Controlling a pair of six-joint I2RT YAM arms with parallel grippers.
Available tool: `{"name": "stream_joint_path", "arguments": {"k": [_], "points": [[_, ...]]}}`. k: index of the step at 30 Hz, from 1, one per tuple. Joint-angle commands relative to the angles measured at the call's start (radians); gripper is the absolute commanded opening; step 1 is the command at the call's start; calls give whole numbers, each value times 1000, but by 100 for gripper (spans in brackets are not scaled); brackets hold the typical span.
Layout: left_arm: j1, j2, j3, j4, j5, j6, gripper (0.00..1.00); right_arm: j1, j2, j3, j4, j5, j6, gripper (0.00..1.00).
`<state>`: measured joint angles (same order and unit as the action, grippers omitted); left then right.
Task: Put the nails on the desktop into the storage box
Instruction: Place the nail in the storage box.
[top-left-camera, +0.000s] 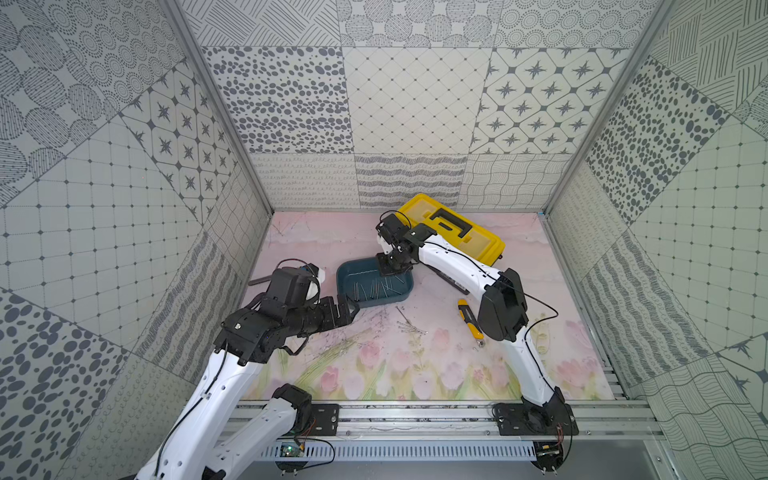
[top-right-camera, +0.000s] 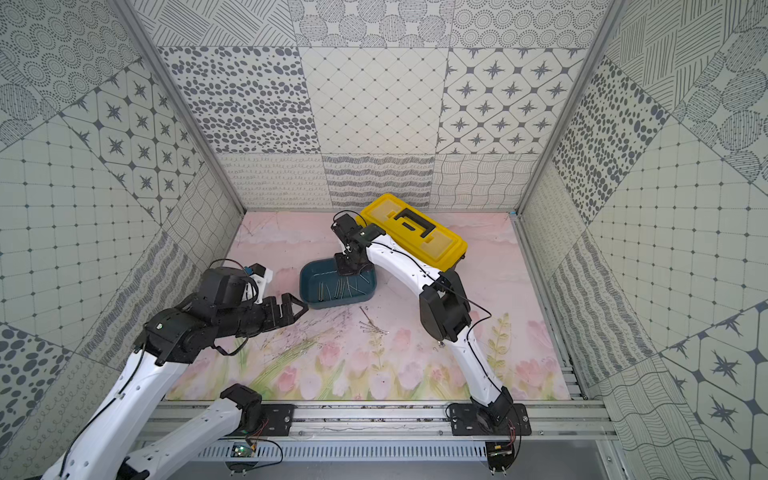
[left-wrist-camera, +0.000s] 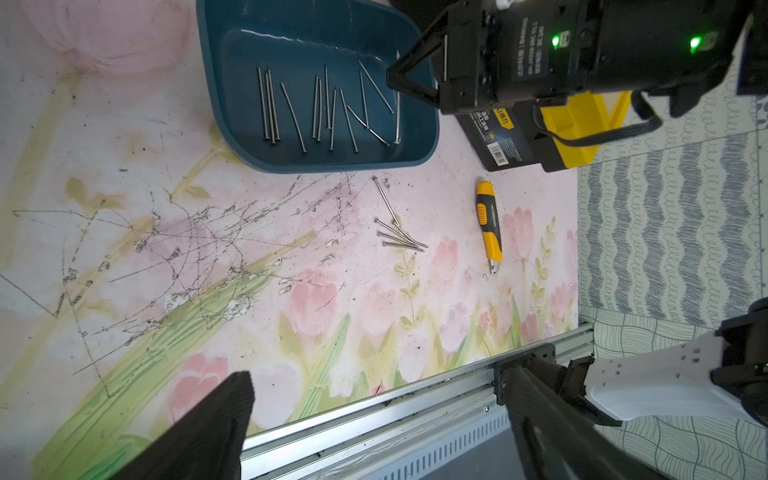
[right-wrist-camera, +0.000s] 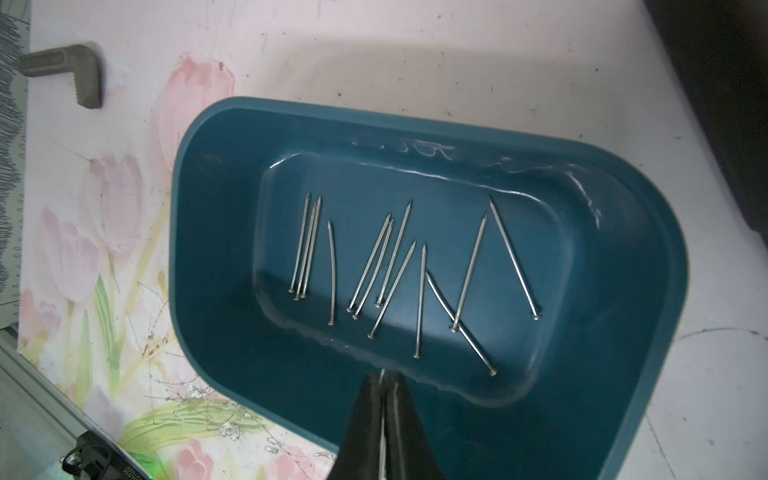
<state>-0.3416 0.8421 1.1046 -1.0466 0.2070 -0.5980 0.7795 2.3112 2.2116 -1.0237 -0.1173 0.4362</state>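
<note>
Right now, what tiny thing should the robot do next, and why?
Probably open the right gripper so its nail drops. The jaws are pinched shut on that one nail, which hangs over the storage box, where other nails already lie. After that, a few loose nails are waiting on the desktop.

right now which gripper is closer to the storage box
Right. The right gripper hangs over the storage box, shut on a nail; the left gripper is open, just outside its corner.
</note>
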Motion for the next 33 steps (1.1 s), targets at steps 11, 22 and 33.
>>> {"name": "stream_joint_path", "arguments": {"k": [11,22,33], "points": [[4,44,9,-94,22,136,100,7,106,63,-22,37,-30,0],[4,91,-16,-43,66,143,99,7,130,45,-23,45,-37,0],[5,128,-48,26,100,133,99,6,115,41,-23,34,-37,18]]}}
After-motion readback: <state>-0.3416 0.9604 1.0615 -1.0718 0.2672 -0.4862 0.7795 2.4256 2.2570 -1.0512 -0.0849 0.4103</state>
